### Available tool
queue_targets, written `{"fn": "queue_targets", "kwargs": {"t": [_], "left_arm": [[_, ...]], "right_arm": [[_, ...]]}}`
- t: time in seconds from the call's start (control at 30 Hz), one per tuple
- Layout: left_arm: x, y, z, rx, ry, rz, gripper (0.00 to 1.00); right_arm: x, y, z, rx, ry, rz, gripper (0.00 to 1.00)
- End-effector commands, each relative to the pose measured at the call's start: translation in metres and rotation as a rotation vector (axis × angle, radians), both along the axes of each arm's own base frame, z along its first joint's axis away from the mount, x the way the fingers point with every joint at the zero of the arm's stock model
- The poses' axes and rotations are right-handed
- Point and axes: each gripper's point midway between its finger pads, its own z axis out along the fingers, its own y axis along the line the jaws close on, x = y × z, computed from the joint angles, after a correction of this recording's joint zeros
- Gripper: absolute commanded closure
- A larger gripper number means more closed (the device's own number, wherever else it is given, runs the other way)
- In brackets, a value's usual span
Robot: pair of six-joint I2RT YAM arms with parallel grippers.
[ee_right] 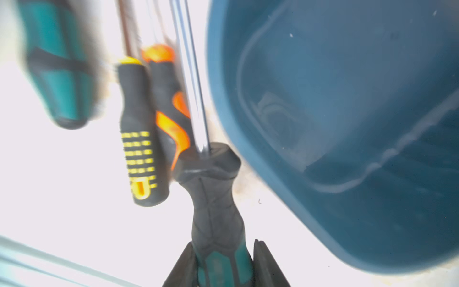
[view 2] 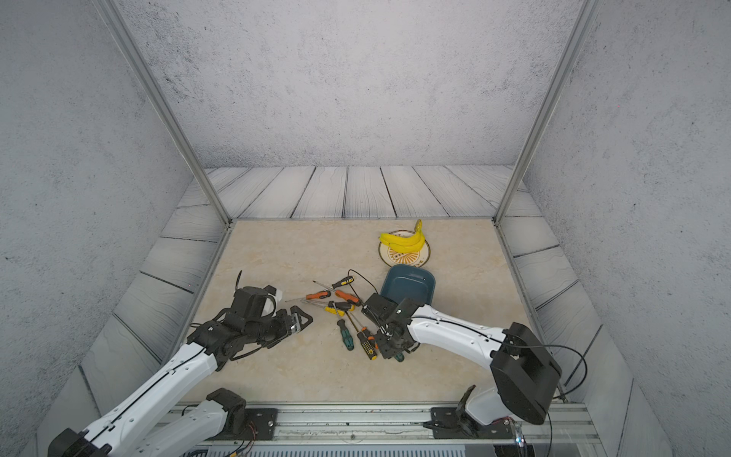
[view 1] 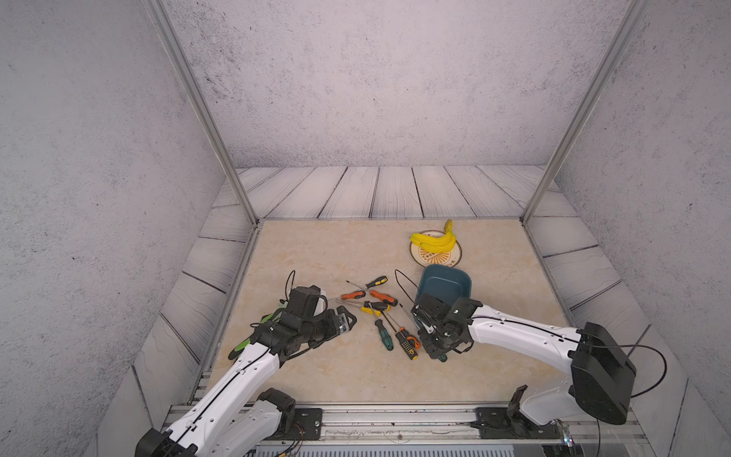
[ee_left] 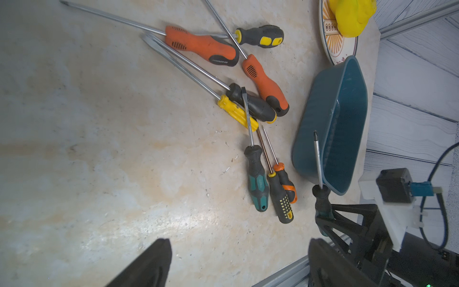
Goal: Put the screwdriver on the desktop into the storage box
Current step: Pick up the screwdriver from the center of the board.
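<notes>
Beige tabletop [view 1: 316,253] carries the scattered tools [view 1: 375,304], and the right end effector [ee_right: 223,263] grips one screwdriver [ee_right: 213,198] by its teal-black handle, shaft pointing along the wall of the storage box [ee_left: 310,111] just beside it, while the left end effector [view 1: 345,321] gapes wide, farther off.

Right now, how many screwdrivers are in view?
9. One screwdriver in the right gripper beside the storage box; three handles side by side nearby; a crossed pile of five farther back. More may hide under the arms.
</notes>
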Motion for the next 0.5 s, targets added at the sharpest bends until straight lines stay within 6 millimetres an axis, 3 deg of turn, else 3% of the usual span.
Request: {"fn": "queue_targets", "kwargs": {"t": [0.0,0.2,0.47], "left_arm": [[-0.001,0.0,0.005,-0.003,-0.015,-0.004,0.08],[0.0,-0.001,0.013,-0.008,-0.03,-0.006,0.08],[-0.003,-0.002,0.018,-0.015,-0.035,-0.015,0.08]], "right_arm": [[-0.003,0.006,0.025,0.057,-0.016,0.033,0.76],[0.009,0.01,0.065,0.125,-0.109,0.01,0.76],[0.037,0.004,0.085,0.216,-0.124,-0.152,0.78]]}}
